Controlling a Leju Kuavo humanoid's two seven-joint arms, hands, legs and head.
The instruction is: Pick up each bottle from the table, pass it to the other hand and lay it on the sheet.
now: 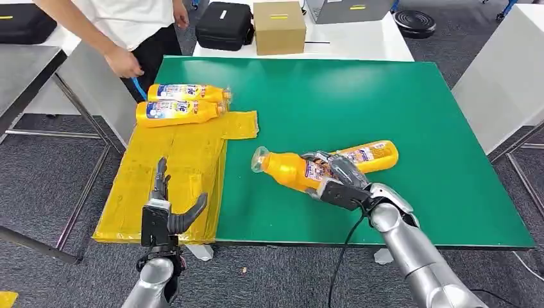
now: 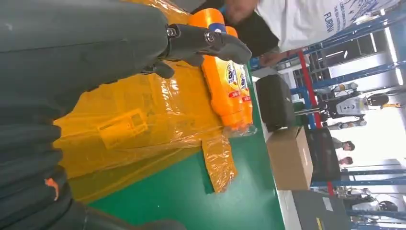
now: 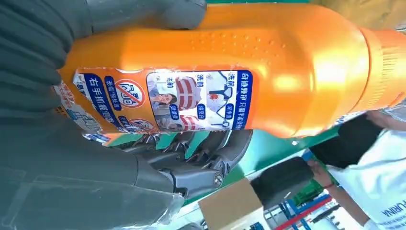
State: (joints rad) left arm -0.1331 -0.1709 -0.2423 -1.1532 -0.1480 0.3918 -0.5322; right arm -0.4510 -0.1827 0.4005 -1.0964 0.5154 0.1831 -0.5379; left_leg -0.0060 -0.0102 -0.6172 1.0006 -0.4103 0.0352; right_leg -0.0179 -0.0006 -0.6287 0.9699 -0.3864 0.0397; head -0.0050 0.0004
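Now our right hand (image 1: 335, 174) grips one bottle (image 1: 289, 168) over the green table (image 1: 398, 102); our left hand (image 1: 168, 208) hangs spread, holding nothing. Two bottles (image 1: 183, 102) lie on the sheet (image 1: 173, 173); four in all.

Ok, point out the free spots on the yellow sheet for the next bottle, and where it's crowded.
Free: the sheet's wide middle, between the two laid bottles at its far end and the left hand hovering at its near edge. Also the bare green table beyond the held bottle. Crowded: the far end, where a person's hand reaches in, and around the right hand.
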